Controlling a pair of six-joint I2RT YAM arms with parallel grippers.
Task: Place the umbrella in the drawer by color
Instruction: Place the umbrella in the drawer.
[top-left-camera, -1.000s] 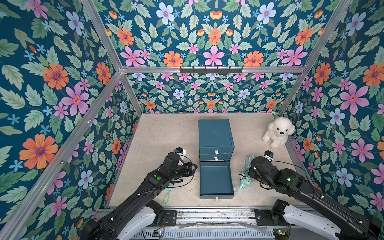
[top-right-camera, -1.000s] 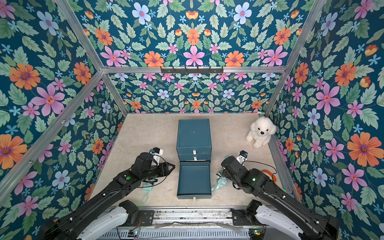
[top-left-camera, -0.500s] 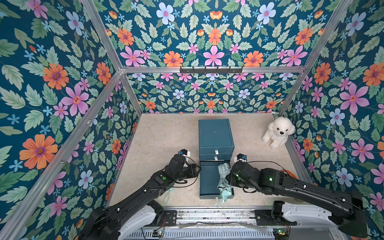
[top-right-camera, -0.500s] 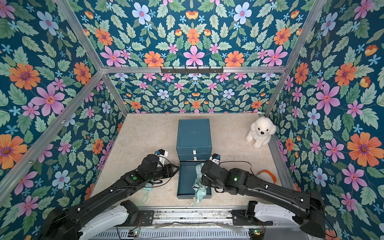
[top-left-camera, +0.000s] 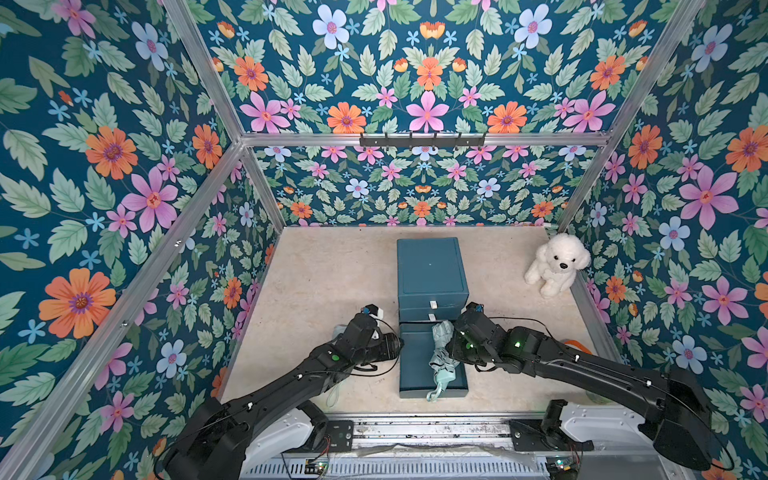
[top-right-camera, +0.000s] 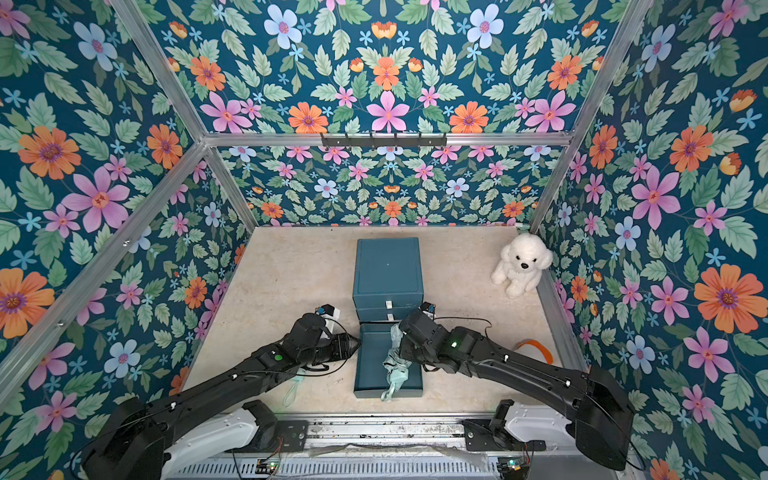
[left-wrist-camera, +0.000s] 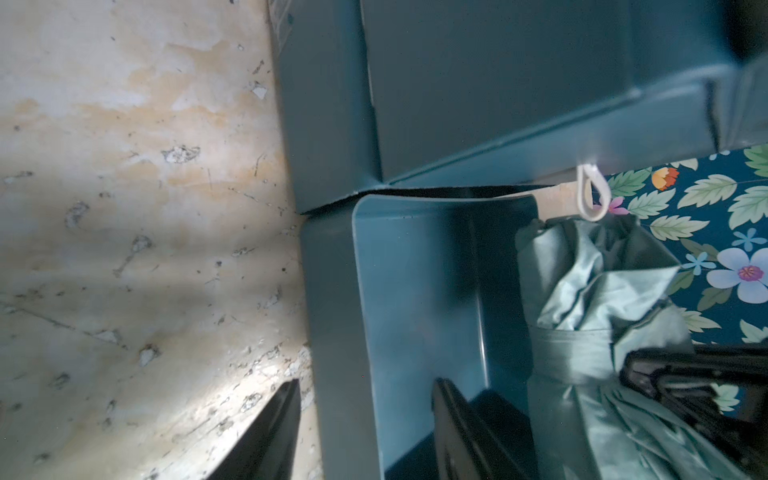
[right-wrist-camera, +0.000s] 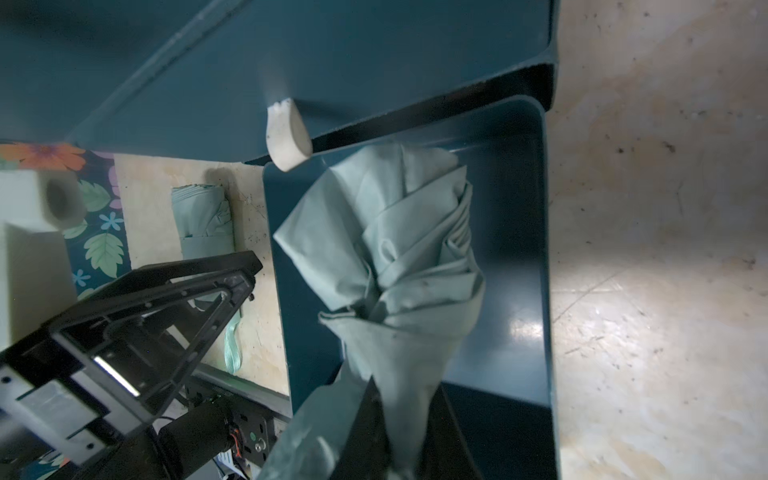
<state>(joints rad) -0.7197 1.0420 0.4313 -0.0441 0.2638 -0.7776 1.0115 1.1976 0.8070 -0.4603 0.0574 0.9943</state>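
A folded mint-green umbrella (top-left-camera: 441, 353) (top-right-camera: 394, 362) (right-wrist-camera: 395, 249) lies lengthwise over the open bottom drawer (top-left-camera: 415, 361) (top-right-camera: 370, 365) (right-wrist-camera: 511, 249) of the teal cabinet (top-left-camera: 432, 270). Its strap end hangs past the drawer's front wall. My right gripper (right-wrist-camera: 399, 415) (top-left-camera: 452, 344) is shut on this umbrella near its middle. Whether the umbrella rests on the drawer floor I cannot tell. My left gripper (left-wrist-camera: 365, 382) (top-left-camera: 395, 345) is open and straddles the drawer's left wall (left-wrist-camera: 332, 332), one finger outside and one inside.
A second mint-green umbrella (right-wrist-camera: 203, 216) (top-left-camera: 340, 332) lies on the floor left of the drawer, mostly under my left arm. Something orange (top-left-camera: 575, 347) shows behind my right arm. A white plush dog (top-left-camera: 555, 264) sits at the back right. Floral walls enclose the floor.
My right arm has swung left from beside the cabinet, carrying the umbrella over the open drawer and then further in toward the cabinet. My left gripper has edged right onto the drawer's wall.
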